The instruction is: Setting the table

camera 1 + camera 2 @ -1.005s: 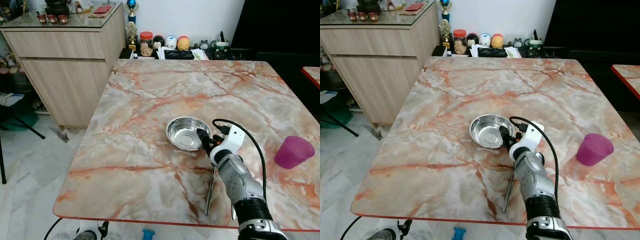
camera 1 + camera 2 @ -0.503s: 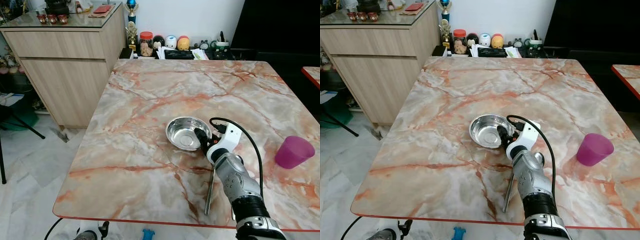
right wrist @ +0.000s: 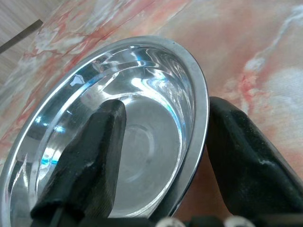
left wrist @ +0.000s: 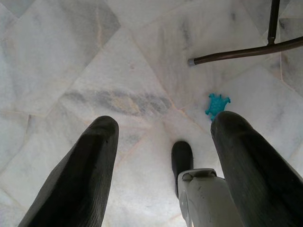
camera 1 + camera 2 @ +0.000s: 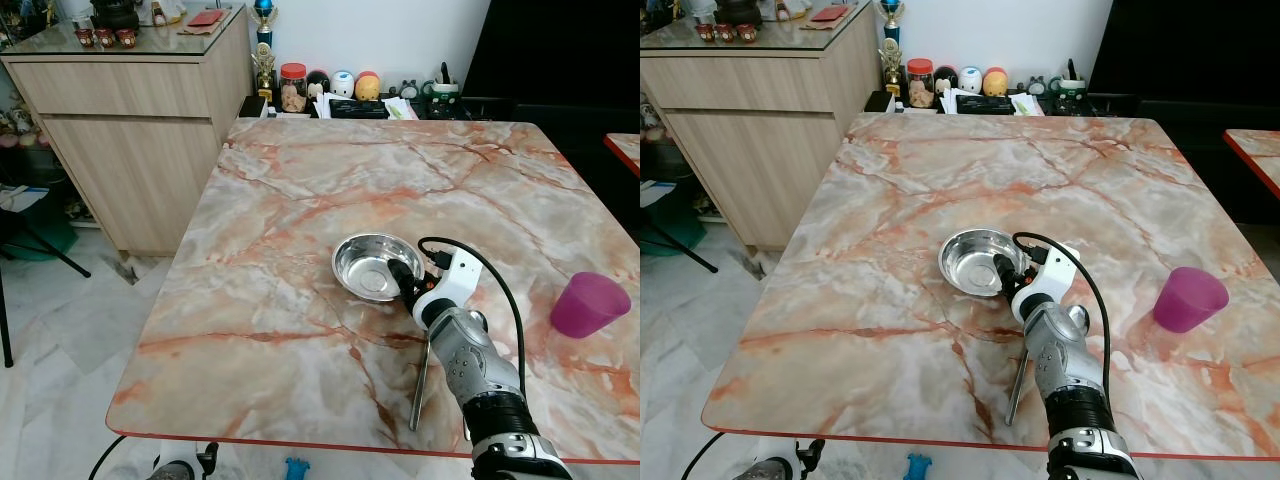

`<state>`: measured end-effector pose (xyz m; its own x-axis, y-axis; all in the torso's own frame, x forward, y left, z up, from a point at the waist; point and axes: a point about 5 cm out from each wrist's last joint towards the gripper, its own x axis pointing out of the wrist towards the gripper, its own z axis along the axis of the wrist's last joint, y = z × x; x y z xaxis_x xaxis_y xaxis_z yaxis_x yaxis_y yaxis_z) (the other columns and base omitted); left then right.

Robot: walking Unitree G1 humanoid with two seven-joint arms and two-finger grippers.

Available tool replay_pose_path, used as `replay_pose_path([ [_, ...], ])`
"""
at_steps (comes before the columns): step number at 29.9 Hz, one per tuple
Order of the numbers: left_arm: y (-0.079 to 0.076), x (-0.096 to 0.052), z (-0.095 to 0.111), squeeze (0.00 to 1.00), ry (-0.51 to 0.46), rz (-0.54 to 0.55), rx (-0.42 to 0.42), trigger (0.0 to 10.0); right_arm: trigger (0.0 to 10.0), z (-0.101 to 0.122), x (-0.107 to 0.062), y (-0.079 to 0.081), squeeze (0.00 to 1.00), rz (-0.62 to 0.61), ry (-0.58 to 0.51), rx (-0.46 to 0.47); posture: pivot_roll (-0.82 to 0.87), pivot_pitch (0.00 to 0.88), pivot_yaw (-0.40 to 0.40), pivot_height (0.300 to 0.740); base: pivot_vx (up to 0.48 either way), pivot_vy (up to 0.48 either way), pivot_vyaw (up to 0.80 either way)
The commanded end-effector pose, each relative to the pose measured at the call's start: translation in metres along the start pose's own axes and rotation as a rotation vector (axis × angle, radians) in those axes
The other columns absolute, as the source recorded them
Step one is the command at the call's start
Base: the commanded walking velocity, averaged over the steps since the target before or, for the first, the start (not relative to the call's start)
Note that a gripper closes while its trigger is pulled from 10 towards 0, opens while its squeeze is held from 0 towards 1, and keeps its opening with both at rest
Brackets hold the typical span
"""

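straddling steel bowl rim, right claw parted, arm stretched forward over table.

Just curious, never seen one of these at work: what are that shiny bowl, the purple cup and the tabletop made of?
Bowl: likely polished steel; it mirrors light. Purple cup: probably matte, slightly translucent plastic. Table: glossy, veined marble look; real stone or printed laminate, I cannot tell. The right end effector straddles the bowl's rim.

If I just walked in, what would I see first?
You'd spot the shiny metal bowl in the middle of the marble table, with the robot's right gripper straddling its rim: one black finger inside, one outside. Then the purple cup near the table's right edge.
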<state>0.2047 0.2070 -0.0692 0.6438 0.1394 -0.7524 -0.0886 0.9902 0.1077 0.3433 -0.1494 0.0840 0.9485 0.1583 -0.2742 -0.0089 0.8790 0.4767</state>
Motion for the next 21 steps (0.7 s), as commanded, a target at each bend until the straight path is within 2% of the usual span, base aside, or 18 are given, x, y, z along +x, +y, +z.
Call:
replay_pose_path([
  [1,-0.0013,-0.0005,-0.0036,0.0,0.016,-0.005,0.005,10.0,10.0,0.0016,0.0021,0.0024,0.0,0.004,0.004,0.001,0.01,0.0,-0.016,0.74,0.0,0.0,0.0],
  [3,-0.0013,-0.0005,-0.0036,0.0,0.015,-0.004,0.005,10.0,10.0,0.0012,0.0021,0.0025,0.0,0.006,0.006,0.0,0.01,0.0,-0.016,0.74,0.0,0.0,0.0],
  [4,-0.0013,-0.0005,-0.0035,0.0,0.015,-0.004,0.005,10.0,5.3,0.0009,0.0021,0.0026,0.0,0.008,0.008,0.0,0.01,0.0,-0.016,0.74,0.0,0.0,0.0],
  [5,-0.0014,-0.0005,-0.0035,0.0,0.015,-0.004,0.005,10.0,5.3,0.0009,0.0021,0.0026,0.0,0.009,0.008,0.0,0.01,0.0,-0.016,0.74,0.0,0.0,0.0],
  [6,-0.0014,-0.0005,-0.0035,0.0,0.015,-0.004,0.004,10.0,3.2,0.0009,0.0021,0.0027,0.0,0.01,0.008,0.0,0.01,0.0,-0.016,0.74,0.0,0.0,0.0],
  [7,-0.0014,-0.0005,-0.0035,0.0,0.015,-0.004,0.004,10.0,3.2,0.0009,0.0022,0.0027,0.0,0.01,0.008,0.0,0.01,0.0,-0.016,0.74,0.0,0.0,0.0],
  [8,-0.0014,-0.0005,-0.0035,0.0,0.015,-0.004,0.005,10.0,0.4,0.0007,0.0022,0.003,0.0,0.012,0.008,-0.001,0.01,0.0,-0.016,0.74,0.0,0.0,0.0],
  [10,-0.0016,-0.0005,-0.0035,0.0,0.015,-0.005,0.005,10.0,0.3,0.0003,0.0022,0.0037,0.0,0.014,0.009,-0.001,0.01,0.0,-0.016,0.74,0.0,0.0,0.0],
  [12,-0.0016,-0.0005,-0.0034,0.0,0.015,-0.005,0.005,10.0,0.3,0.0002,0.0023,0.0037,0.0,0.014,0.01,-0.001,0.01,0.0,-0.016,0.74,0.0,0.0,0.0],
  [13,-0.0016,-0.0004,-0.0033,0.0,0.015,-0.005,0.005,10.0,1.5,-0.0001,0.0024,0.0038,0.0,0.013,0.011,-0.001,0.01,0.0,-0.017,0.74,0.0,0.0,0.0],
  [15,-0.0016,-0.0004,-0.0033,0.0,0.015,-0.005,0.004,10.0,1.9,-0.0003,0.0024,0.0038,0.0,0.014,0.013,-0.001,0.01,0.0,-0.017,0.74,0.0,0.0,0.0],
  [17,-0.0016,-0.0004,-0.0033,0.0,0.015,-0.005,0.004,10.0,1.9,-0.0003,0.0024,0.0039,0.0,0.014,0.013,-0.001,0.01,0.0,-0.017,0.74,0.0,0.0,0.0],
  [18,-0.0016,-0.0004,-0.0033,0.0,0.015,-0.004,0.004,10.0,10.0,-0.0006,0.0024,0.0035,0.0,0.011,0.015,-0.003,0.01,0.0,-0.016,0.74,0.0,0.0,0.0],
  [21,-0.0017,-0.0004,-0.0033,0.0,0.015,-0.005,0.004,10.0,10.0,-0.002,0.0023,0.0018,0.0,-0.001,0.023,-0.004,0.01,0.0,-0.016,0.74,0.0,0.0,0.0],
])
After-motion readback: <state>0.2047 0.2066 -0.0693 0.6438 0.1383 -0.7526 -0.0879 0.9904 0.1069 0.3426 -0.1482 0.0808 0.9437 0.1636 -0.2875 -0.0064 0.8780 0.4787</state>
